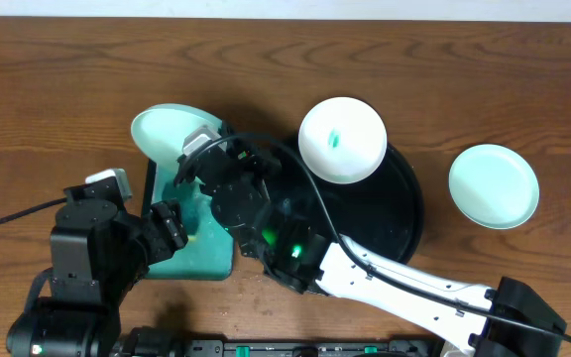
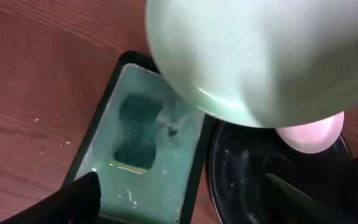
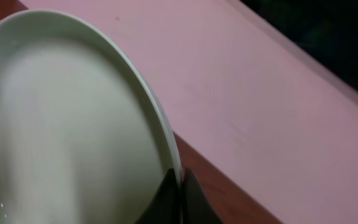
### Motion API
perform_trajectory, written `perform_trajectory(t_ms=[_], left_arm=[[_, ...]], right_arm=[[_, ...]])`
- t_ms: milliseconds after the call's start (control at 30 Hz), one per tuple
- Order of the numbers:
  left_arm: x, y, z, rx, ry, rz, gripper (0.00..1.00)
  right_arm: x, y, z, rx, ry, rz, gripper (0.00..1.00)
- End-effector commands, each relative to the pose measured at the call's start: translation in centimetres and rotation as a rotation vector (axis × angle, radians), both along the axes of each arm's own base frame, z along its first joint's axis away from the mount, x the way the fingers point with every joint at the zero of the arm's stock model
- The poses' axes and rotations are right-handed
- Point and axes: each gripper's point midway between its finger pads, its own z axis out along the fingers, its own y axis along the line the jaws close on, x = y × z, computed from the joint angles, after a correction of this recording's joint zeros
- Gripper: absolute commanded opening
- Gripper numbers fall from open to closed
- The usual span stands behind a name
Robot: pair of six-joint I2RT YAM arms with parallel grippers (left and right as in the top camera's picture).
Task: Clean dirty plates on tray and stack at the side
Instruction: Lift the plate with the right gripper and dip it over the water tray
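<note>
My right gripper (image 1: pixel 204 149) is shut on the rim of a white plate (image 1: pixel 165 132) and holds it tilted above the far end of the sponge tray. In the right wrist view the fingers (image 3: pixel 179 183) pinch that plate's (image 3: pixel 73 124) edge. It fills the top of the left wrist view (image 2: pixel 260 56). A second plate (image 1: pixel 341 139) with a teal smear rests on the far rim of the round black tray (image 1: pixel 404 213). A third plate (image 1: pixel 494 185) lies on the table at the right. My left gripper (image 2: pixel 185 205) is open and empty, high over the sponge tray.
A rectangular dark-rimmed tray (image 1: pixel 228 268) with a teal pad lies left of the black tray; it also shows in the left wrist view (image 2: pixel 104 106) with a dark teal sponge (image 2: pixel 135 130) on it. The right arm (image 1: pixel 395 283) crosses the front of the table.
</note>
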Motion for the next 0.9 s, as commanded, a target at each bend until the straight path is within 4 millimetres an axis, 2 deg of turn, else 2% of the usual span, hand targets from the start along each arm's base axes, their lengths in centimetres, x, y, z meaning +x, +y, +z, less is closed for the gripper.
perform_trajectory(t_ms=[0,867], left_arm=[[0.02,-0.04,0.74,0.004,-0.019,-0.010,0.82],[0.02,-0.04,0.74,0.003,-0.019,-0.010,0.82]], right_arm=[[-0.15,-1.20,2.14,-0.044,-0.065,-0.072,0.01],[-0.30,-1.00,2.57,-0.026,-0.075,-0.067,0.01]])
